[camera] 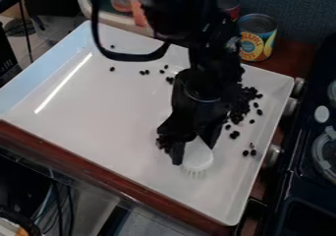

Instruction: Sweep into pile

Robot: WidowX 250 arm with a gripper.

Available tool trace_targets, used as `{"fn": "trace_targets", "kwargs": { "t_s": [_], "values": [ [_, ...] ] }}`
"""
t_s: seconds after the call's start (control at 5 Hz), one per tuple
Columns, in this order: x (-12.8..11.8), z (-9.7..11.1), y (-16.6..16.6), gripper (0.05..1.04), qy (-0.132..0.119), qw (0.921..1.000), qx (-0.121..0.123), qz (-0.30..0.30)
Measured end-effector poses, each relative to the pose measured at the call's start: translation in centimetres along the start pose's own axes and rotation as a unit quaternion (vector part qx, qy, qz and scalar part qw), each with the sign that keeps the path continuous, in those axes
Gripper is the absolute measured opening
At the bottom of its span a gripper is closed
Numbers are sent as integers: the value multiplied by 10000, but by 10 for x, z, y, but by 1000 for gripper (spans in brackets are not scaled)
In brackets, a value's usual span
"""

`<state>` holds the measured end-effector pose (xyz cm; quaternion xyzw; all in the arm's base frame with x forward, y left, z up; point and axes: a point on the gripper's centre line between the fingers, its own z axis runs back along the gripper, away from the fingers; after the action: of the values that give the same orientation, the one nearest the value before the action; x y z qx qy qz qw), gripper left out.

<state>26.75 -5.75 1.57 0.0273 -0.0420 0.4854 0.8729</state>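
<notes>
Jaws of the black gripper (195,152) are clamping on a white brush (199,158), one on each side of it, right of centre in the lower half of the frame; the grip is leaving the bristles (195,172) free, pointing toward the bottom of the frame, so that they, rather than the metalwork, can be doing the sweeping. Dark beans are lying in a dense heap (244,105) right of centre, partly behind the arm (203,85); loose beans (245,153) are sitting just below it at lower right, and a few stragglers (144,72) are dotting the upper left of the white tray (98,107); its raised rim is probably serving as a fence, keeping rolling pieces off the wood (92,167). Brush and near strays are lying lower in the frame than the heap, so a low stroke toward the upper right would likely be gathering those strays in; the upper-left ones are calling for a separate pass from their far side. Too brisk a push would be risking scatter; two cans (257,38) (226,4) are standing beyond the tray at upper right, apparently out of the sweep's way.
</notes>
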Motion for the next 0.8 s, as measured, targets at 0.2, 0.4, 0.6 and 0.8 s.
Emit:
{"fn": "trace_targets", "kwargs": {
  "t_s": [0.2,0.4,0.6,0.8],
  "values": [
    [1,1,-18,750,90,9997,-125,168],
    [3,3,-34,750,200,9990,-151,379],
    [4,3,-48,750,302,9981,-145,522],
    [7,2,-61,750,308,9972,-164,667]
  ]
}}
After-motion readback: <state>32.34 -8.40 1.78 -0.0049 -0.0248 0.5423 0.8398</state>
